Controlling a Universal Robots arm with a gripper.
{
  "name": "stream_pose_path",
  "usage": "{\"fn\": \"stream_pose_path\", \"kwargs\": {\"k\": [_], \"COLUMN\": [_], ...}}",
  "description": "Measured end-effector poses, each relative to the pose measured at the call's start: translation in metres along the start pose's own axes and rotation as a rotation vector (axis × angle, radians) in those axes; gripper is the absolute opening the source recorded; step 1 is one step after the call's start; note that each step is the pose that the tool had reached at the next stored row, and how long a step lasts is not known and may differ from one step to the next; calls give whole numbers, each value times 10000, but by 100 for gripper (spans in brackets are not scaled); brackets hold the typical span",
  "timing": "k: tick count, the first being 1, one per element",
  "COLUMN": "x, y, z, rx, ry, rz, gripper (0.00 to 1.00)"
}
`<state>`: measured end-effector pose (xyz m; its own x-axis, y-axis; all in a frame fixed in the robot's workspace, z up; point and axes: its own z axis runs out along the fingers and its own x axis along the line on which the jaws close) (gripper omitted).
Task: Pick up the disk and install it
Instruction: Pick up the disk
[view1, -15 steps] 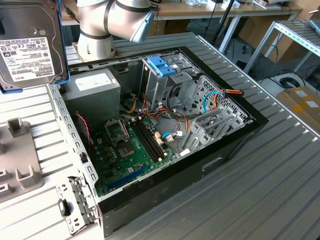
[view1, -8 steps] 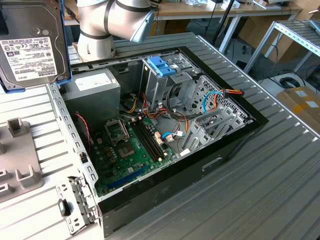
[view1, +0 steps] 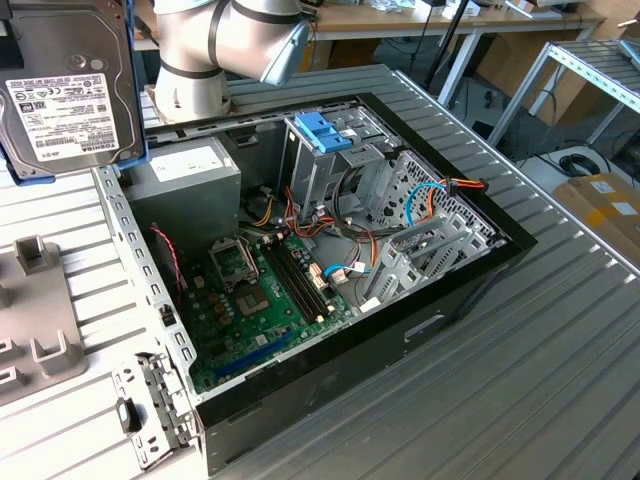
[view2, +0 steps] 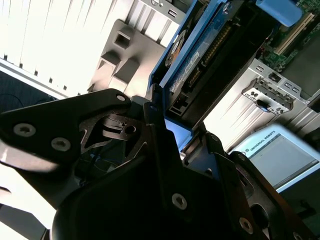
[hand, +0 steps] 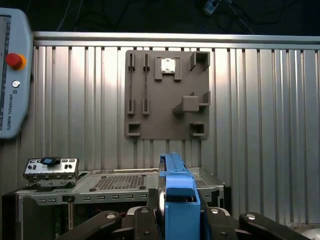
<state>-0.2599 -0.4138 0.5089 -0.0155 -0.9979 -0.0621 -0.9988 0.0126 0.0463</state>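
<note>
One disk (view1: 65, 100) clamped in claw (hand: 177, 216) — held high beside open computer case (view1: 400, 340); blue-handled drive cage (view1: 305, 180) inside — well apart

You see the disk (view1: 65, 92) up off the worktop (view1: 545, 385) at the exterior view's left, label facing you, well apart from the open computer case (view1: 400, 340).

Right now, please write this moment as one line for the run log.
fingers: shut on disk | disk: held up, outside computer case | install: not yet done
</note>
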Motion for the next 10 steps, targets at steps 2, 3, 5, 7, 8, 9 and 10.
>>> {"fn": "stream_pose_path", "kwargs": {"k": [2,3,5,7,8,9,10], "x": [0,0,0,-1,-1,-1,-1], "y": [-9,-13,-20,-27,-31,-37,-43], "z": [0,0,0,-1,0,0,-1], "rx": [0,0,0,-1,0,0,-1], "ry": [0,0,1,1,0,0,1], "rz": [0,0,0,0,0,-1,0], "gripper": [37,37,37,37,37,37,37]}}
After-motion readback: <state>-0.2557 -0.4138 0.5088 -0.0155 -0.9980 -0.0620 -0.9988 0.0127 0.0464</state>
